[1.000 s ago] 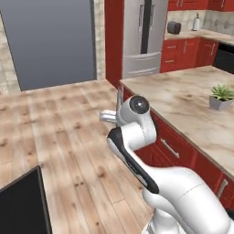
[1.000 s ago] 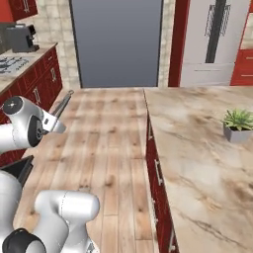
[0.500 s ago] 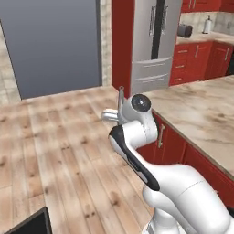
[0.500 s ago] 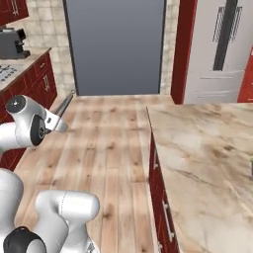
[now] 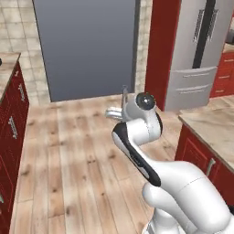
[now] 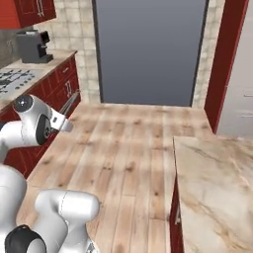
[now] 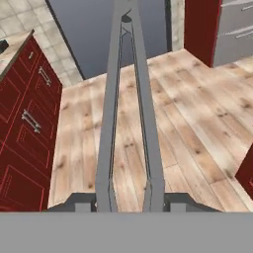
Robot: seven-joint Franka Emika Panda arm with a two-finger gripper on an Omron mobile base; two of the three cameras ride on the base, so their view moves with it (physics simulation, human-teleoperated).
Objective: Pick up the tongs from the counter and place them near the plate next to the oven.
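No readable text, label, brand or number appears on anything here.

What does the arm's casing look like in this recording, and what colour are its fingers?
The arm has glossy white rounded shells with black bands at the joints and a dark round cap at one joint. No loose cables or markings show. The fingers are small and grey.
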